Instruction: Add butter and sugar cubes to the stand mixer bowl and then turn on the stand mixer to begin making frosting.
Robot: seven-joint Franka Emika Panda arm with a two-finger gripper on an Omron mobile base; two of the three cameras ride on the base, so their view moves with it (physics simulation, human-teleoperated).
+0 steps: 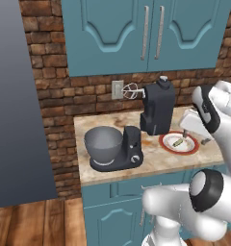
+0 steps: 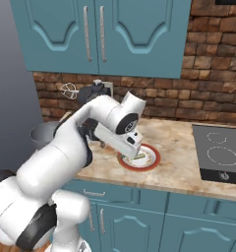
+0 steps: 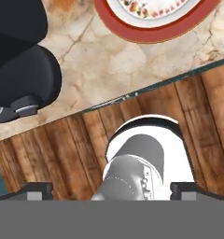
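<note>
no readable text, labels or numbers on anything

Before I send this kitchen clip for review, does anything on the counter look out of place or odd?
Yes: the mixer has its head tilted up and back, so the whisk points at the brick wall instead of down into the bowl. No spills show, and the red-rimmed plate sits flat.

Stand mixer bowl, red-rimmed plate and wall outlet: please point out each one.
stand mixer bowl point(image 1: 103, 142): left base view, on its grey inside.
red-rimmed plate point(image 1: 166, 144): left base view, on its left red rim.
wall outlet point(image 1: 117, 89): left base view, on its faceplate.
</note>
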